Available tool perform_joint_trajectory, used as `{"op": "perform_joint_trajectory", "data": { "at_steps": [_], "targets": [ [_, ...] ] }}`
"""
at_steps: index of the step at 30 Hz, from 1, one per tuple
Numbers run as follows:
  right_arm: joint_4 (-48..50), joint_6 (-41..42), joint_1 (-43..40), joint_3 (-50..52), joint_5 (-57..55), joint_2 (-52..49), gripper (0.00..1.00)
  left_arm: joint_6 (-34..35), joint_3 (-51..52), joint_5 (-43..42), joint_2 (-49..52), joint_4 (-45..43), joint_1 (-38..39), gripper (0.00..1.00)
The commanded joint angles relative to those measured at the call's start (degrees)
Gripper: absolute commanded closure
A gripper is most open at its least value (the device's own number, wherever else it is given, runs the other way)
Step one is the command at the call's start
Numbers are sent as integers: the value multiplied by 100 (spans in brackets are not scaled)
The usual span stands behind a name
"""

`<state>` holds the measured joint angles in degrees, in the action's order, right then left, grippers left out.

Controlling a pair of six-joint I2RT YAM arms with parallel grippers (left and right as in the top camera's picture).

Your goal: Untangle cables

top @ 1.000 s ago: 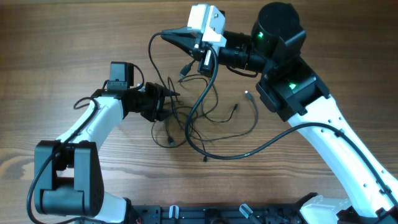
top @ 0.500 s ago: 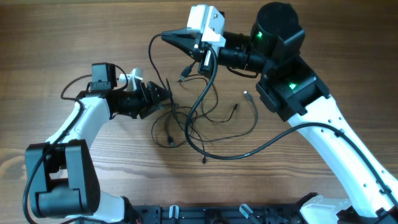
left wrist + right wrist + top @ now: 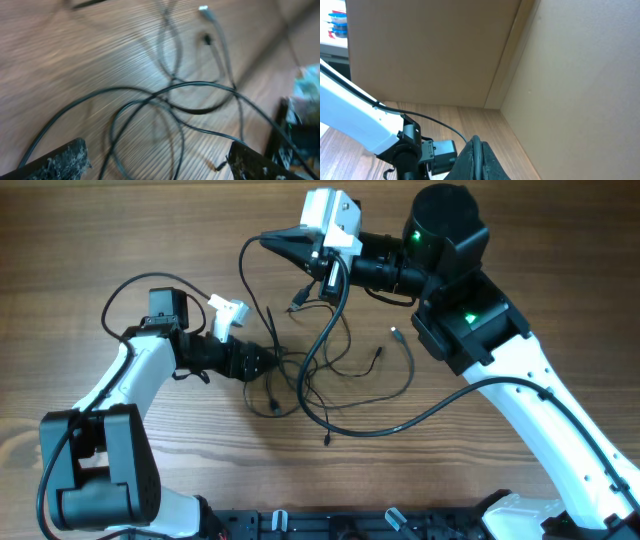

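I am working two grippers around one tangle of cables (image 3: 322, 370), lying mid-table (image 3: 90, 240); its cord count I cannot tell. My left gripper (image 3: 258, 364) is hanging spread wide and empty at the tangle's left edge. My right gripper (image 3: 268, 238) is pinching one cord. Only my left wrist view is showing two plug ends (image 3: 206, 13) close up; my right wrist view is showing clenched fingers (image 3: 476, 152).

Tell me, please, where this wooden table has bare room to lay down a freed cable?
The middle is crowded: thin black cables cross between the left gripper and right gripper. The brown wooden table is bare in its far-left corner beyond the white left arm, and in the near strip before the cables.
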<state>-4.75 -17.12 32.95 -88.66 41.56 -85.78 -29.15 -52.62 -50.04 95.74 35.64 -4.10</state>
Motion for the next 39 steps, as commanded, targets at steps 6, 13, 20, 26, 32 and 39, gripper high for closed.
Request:
{"op": "perform_joint_trajectory", "data": {
  "at_steps": [6,13,20,26,32,39],
  "targets": [
    [20,79,-15,-79,107,114,95,-1318,66,-1478,166,-192,-13,20],
    [24,81,-15,-79,109,114,95,-442,66,-1727,717,-1134,177,39],
    [70,85,-15,-79,109,114,96,-160,66,-1805,734,-1139,175,96],
    [393,1091,-44,-79,4,114,96,81,66,-1449,745,-970,175,96],
    [1961,2704,-638,-81,-306,114,96,1917,66,791,828,-964,175,96],
    [3274,3729,-1462,-81,-455,116,96,3364,203,2861,863,-907,175,96]
  ]
}}
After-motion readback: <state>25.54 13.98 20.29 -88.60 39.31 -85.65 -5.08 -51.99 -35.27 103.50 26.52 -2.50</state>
